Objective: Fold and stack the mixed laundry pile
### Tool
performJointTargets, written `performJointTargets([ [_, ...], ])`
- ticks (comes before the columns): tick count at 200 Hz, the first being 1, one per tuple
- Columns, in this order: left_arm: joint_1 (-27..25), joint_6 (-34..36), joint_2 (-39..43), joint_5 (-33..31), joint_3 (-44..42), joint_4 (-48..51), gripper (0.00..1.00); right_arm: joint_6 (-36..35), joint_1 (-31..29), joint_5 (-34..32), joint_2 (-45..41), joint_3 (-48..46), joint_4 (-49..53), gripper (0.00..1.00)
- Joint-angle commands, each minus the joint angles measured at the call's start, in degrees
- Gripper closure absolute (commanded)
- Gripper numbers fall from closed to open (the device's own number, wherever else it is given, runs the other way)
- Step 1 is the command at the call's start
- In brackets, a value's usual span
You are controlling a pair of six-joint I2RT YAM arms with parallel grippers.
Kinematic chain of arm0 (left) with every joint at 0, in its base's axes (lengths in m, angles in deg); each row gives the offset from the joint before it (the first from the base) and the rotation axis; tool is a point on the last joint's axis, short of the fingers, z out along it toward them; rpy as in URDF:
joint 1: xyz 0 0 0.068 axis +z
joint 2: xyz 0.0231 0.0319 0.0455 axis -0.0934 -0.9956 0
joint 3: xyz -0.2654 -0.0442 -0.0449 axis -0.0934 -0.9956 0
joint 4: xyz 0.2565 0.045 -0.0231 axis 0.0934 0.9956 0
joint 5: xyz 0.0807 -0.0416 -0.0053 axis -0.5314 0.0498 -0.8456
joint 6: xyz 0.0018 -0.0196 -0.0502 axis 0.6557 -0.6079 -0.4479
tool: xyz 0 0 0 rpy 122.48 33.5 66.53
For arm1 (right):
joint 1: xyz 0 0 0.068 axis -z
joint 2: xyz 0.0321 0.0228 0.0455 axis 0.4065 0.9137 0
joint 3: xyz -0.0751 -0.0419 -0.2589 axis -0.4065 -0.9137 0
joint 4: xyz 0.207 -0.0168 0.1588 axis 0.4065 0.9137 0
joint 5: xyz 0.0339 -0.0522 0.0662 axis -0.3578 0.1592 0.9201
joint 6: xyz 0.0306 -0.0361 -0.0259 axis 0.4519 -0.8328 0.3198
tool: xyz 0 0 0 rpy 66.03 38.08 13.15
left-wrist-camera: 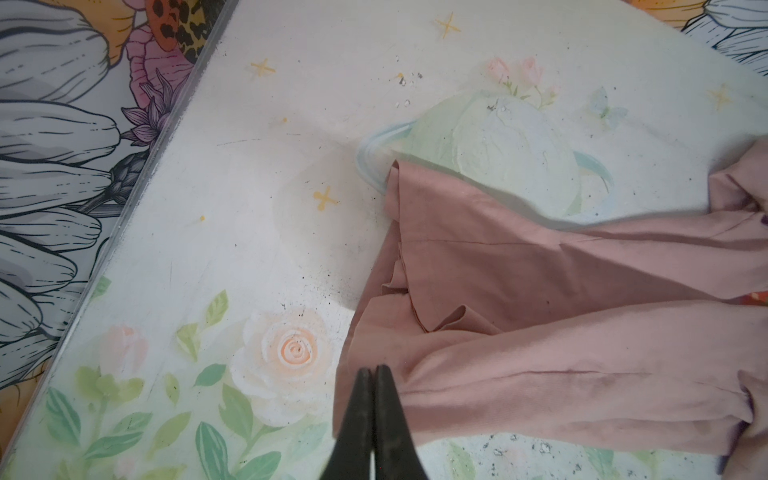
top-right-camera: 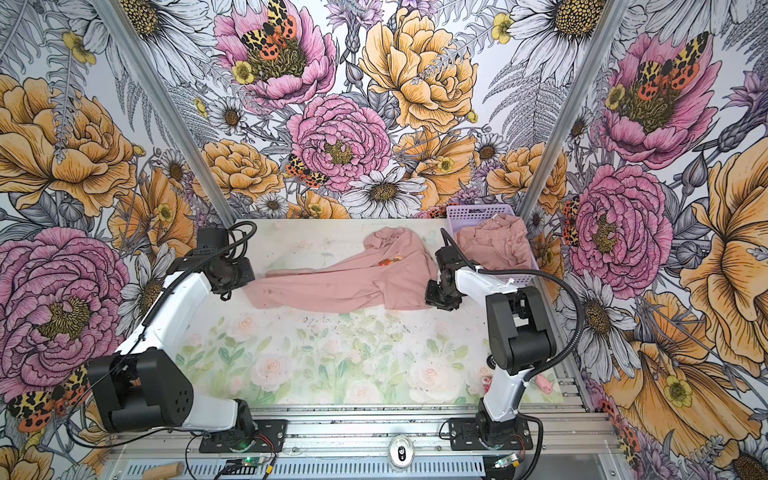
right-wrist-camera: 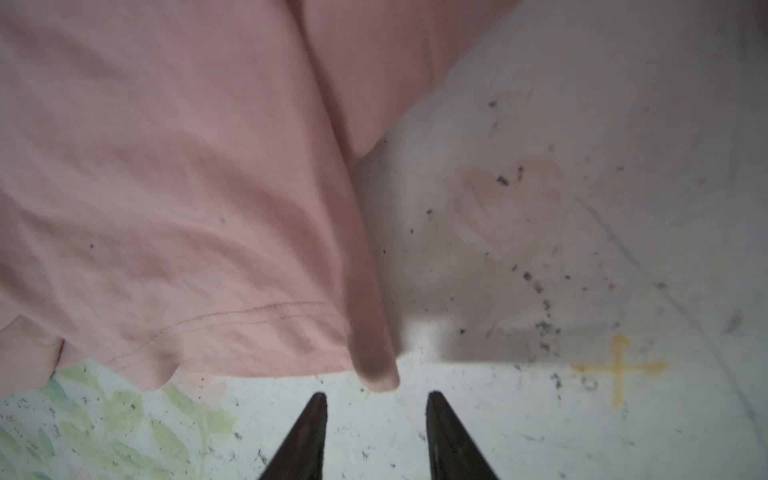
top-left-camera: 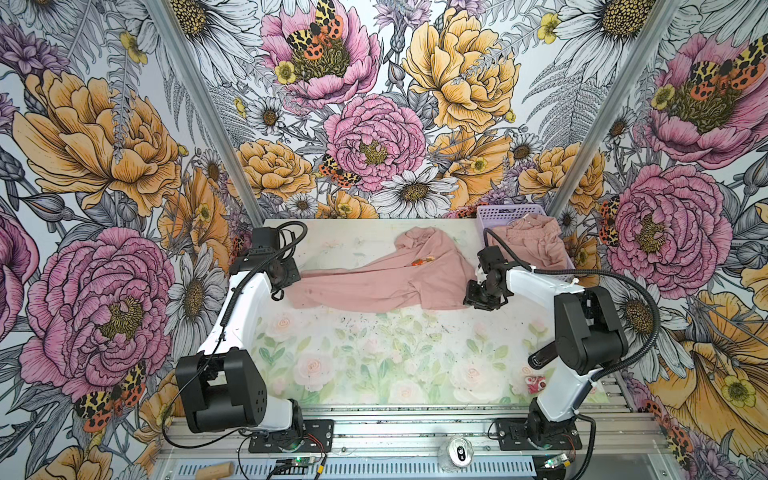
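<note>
Right wrist: right fingers (right-wrist-camera: pixel 307 436) parted, empty | left fingers (left-wrist-camera: pixel 360 409) closed over T-shirt (left-wrist-camera: pixel 540 270)

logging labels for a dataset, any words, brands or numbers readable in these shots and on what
No text is readable anywhere.
pink T-shirt: only an orange sliver of its print shows, no letters.
drink can: seen top-on, no brand visible.
lavender basket: no label visible.

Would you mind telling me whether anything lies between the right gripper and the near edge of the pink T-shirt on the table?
Nothing visible does. In the right wrist view the right gripper, jaws open, sits just short of the pink T-shirt at its folded corner, with only bare table between them.
</note>
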Motion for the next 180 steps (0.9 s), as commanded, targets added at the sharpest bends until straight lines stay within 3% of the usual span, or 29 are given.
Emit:
performJointTargets([
  [1, -0.5, 0.9, -0.6, 0.7, -0.6, -2.0, 1.0, -0.3, 0.3, -2.1, 1.5, 2.7, -3.2, 0.63],
  [16, -0.6, 0.7, -0.5, 0.6, -0.8, -2.1, 1.0, -0.5, 0.3, -2.1, 2.5, 3.1, -3.2, 0.69],
  [58, -0.6, 0.7, -0.3, 0.5, -1.1, -2.2, 1.0, -0.6, 0.2, -2.0, 2.5, 1.9, -3.4, 1.0],
  [126, -0.5, 0.8, 1.6, 1.2, -0.1, -1.7, 1.0, -0.2, 2.2, 1.3, -8.4, 1.8, 1.1, 1.0],
  [180, -0.6, 1.8, 5.2, 4.2, 4.5, -1.0, 1.0, -0.1, 6.8, 4.9, -18.4, 16.2, 9.1, 1.0],
])
